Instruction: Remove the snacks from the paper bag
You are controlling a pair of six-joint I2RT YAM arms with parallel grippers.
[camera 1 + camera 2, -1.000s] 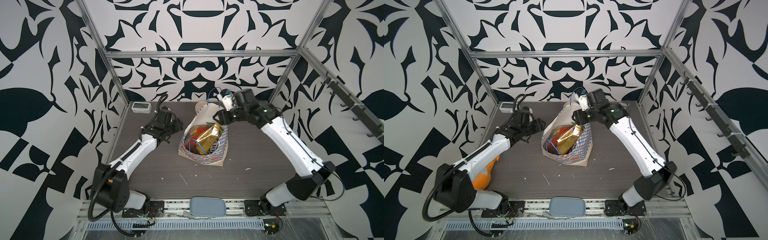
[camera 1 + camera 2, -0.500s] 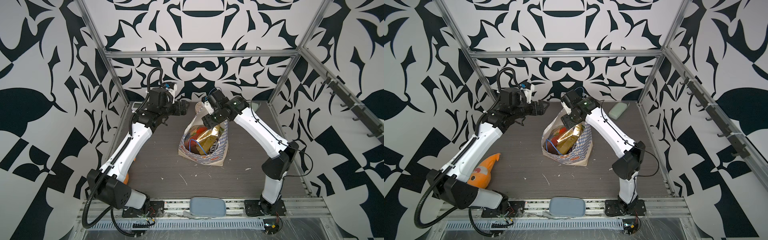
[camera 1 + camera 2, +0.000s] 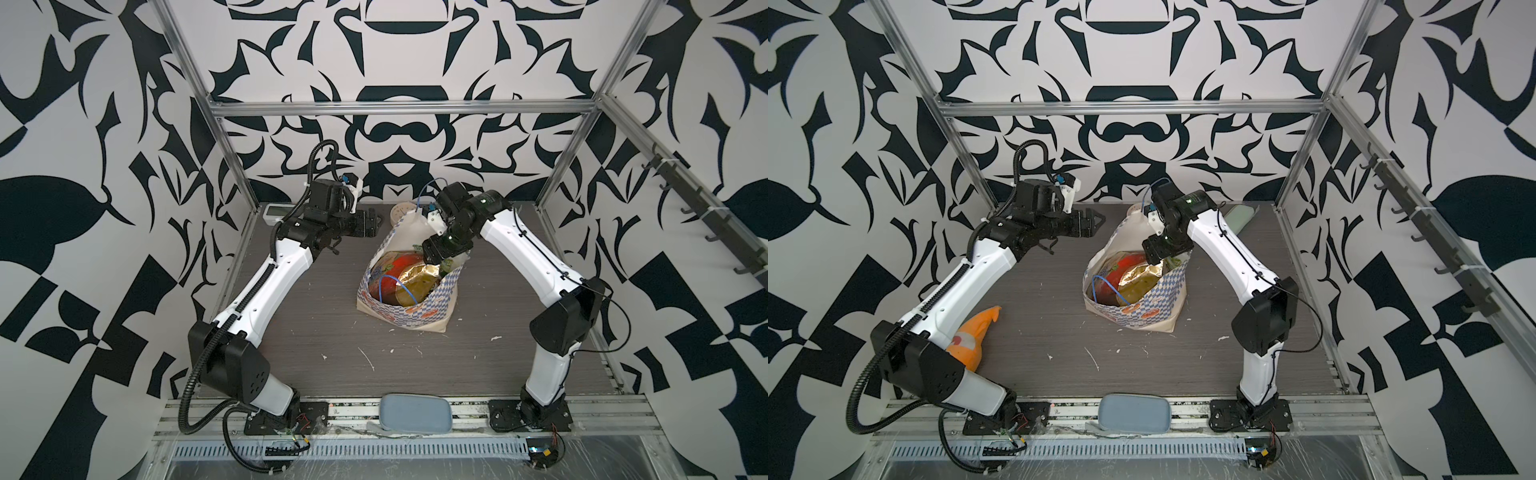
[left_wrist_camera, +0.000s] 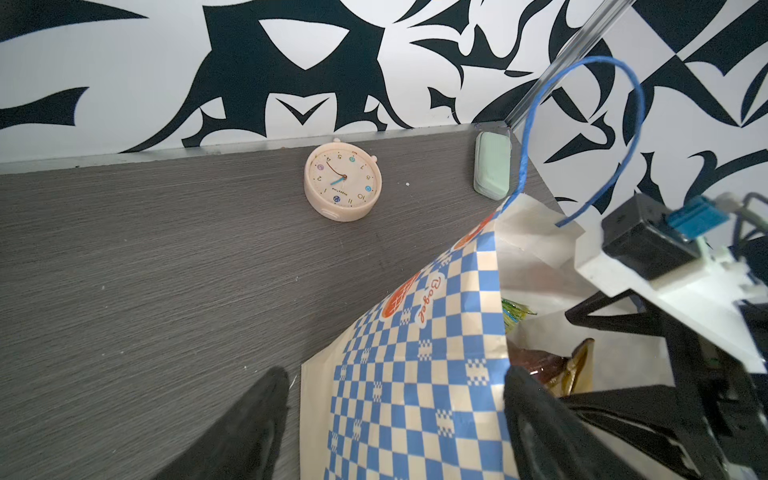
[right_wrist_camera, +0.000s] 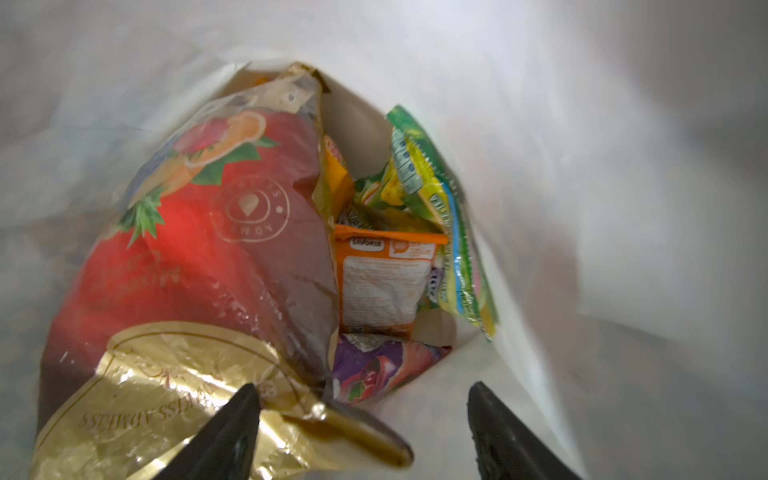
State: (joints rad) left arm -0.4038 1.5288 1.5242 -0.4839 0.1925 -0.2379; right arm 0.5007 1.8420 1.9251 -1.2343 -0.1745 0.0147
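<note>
In the right wrist view the red-and-gold pack (image 5: 199,257) hides part of the purple packet (image 5: 374,365) and the orange packet (image 5: 382,282), whose small print is too blurred to read. The inner walls of the paper bag (image 5: 623,166) are blurred too. In a top view the left arm (image 3: 951,299) covers part of the orange plush fish (image 3: 973,332).

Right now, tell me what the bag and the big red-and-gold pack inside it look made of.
The paper bag: matte paper, it seems, creased and folded, with printed blue checks. The red-and-gold pack: glossy plastic film, probably foil-printed; it wrinkles and throws bright highlights.
</note>
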